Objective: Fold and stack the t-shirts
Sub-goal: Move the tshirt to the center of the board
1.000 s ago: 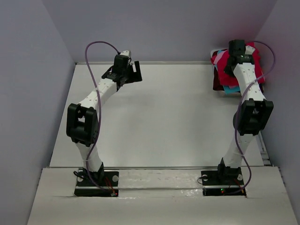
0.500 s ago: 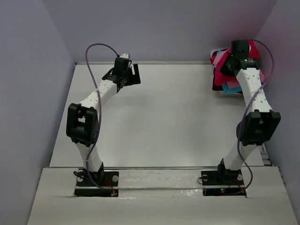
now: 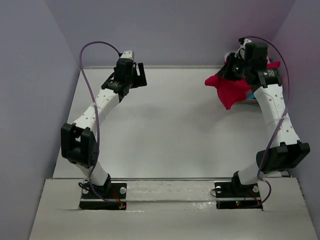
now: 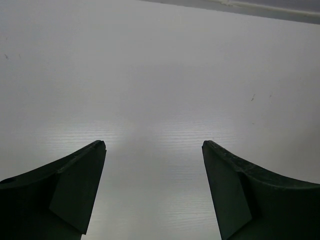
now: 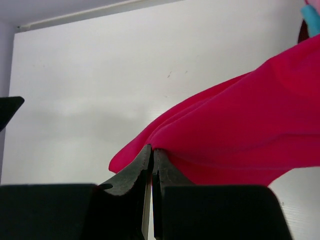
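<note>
While right end effector [image 5: 152, 151] pinches red t-shirt [image 3: 227, 89] by one edge, cloth hangs above far-right worktop [image 3: 170, 135], part still over pile [image 3: 250, 95]. Step: carrying shirt to centre. Left end effector [image 4: 154, 150] spread, empty. Next: spread flat, both arms.

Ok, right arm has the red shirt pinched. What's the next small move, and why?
Probably carry the red shirt to the bare middle of the table. The right end effector is shut on a fold, the cloth hangs bunched by the other shirts in the far right corner, and the left end effector is open, empty, free to help spread it.
</note>
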You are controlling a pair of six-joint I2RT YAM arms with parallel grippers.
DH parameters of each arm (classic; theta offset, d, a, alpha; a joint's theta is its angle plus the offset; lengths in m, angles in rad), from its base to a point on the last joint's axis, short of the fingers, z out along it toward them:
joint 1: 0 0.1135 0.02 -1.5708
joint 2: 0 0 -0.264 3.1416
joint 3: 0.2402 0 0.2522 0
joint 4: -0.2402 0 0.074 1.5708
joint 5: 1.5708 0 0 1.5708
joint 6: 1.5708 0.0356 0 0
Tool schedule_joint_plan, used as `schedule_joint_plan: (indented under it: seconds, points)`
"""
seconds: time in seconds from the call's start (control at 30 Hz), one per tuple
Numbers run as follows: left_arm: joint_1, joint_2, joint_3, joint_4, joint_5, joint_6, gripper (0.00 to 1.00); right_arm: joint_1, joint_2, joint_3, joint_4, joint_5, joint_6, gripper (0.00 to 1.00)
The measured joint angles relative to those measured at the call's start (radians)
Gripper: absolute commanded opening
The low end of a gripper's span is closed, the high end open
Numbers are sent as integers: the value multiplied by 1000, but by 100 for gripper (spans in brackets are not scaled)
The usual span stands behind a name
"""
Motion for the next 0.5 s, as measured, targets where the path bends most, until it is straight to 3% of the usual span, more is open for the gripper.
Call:
schedule_joint_plan:
  seconds: [0.5]
  points:
    - [-47, -190, -103, 11, -82, 7, 91, 166, -13, 139, -97, -147, -54, 7]
